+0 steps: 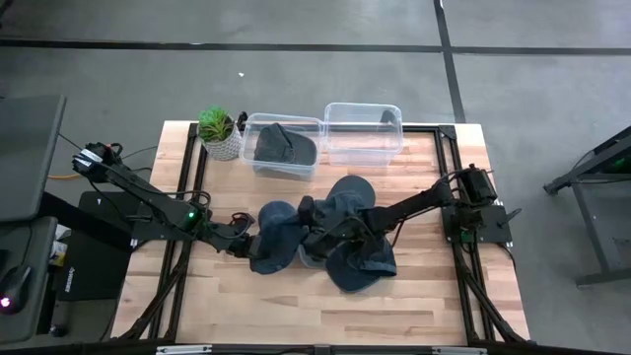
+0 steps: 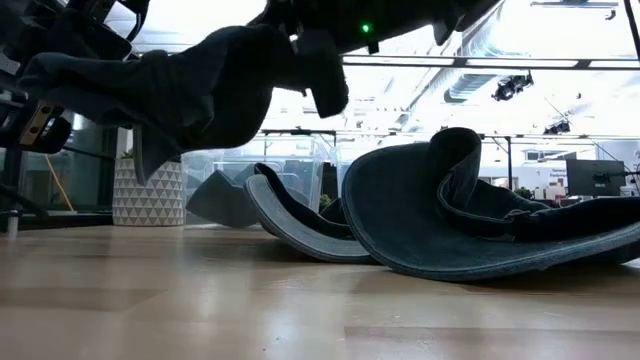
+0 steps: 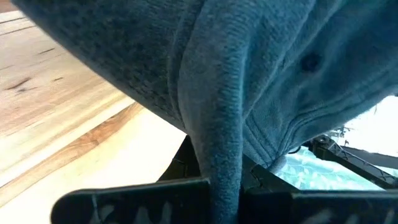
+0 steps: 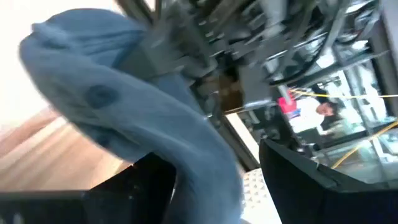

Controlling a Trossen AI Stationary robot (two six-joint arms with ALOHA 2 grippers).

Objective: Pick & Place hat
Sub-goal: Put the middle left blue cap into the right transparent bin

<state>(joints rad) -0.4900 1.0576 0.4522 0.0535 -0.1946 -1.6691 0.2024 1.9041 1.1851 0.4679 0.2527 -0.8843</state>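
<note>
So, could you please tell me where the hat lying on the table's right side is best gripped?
I'd take the hat by the upturned fold of its crown, coming down from above with the jaws across it. The brim is curved and tilted, its lower edge resting on the table, while that fold stands clear of the wood.

1. A dark blue-grey hat [image 3: 261, 81] fills most of the left wrist view, its fabric ribbed and stitched.
2. A thick fold of it hangs down between the left gripper's [image 3: 224, 202] dark fingers [image 3: 130, 202], which are clamped on it (the fold hides the gap).
3. Light wooden table [image 3: 56, 124] lies beneath.
4. A dark frame bar [image 3: 354, 158] shows beyond the hat.
</note>
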